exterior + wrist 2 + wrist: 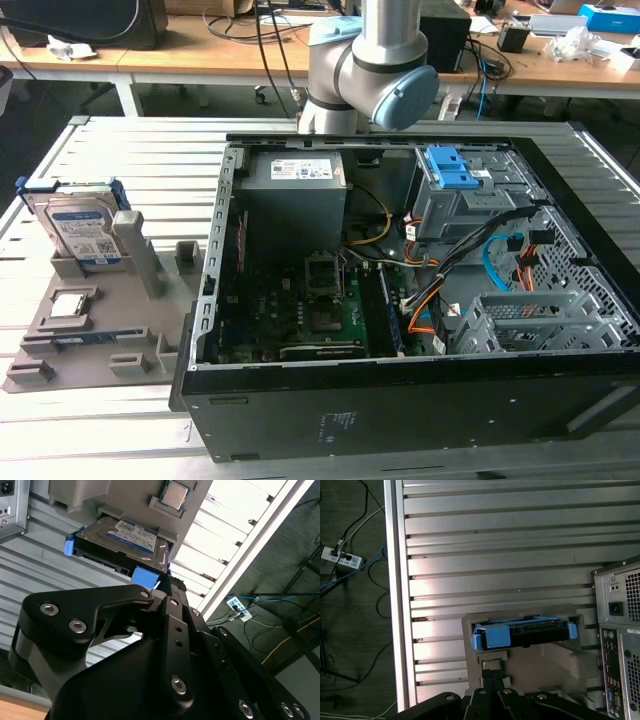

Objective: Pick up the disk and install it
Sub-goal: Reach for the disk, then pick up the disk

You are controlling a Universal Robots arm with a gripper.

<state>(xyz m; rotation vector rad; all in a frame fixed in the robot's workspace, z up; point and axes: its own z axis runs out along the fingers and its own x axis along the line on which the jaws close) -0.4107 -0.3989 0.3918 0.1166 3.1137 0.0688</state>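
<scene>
The gripper (492, 667) holds nothing, its jaws being shut, and hangs near the disk (525, 632). The disk stands on edge in the grey holder (555, 655) on the bench (495, 540), beside the computer case (620, 630). Closing off-centre on a blue rail could jam the disk in its slot.

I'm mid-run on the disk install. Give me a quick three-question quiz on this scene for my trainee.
1. True or false: the disk lies flat in its grey holder.
2. In the exterior view, where is the holder relative to the computer case? A) to its left B) to its right C) inside it
3. Name the small square silver part lying in the same holder.
Key: 1 false, it stands on edge. 2 A. 3 the processor chip.
</scene>
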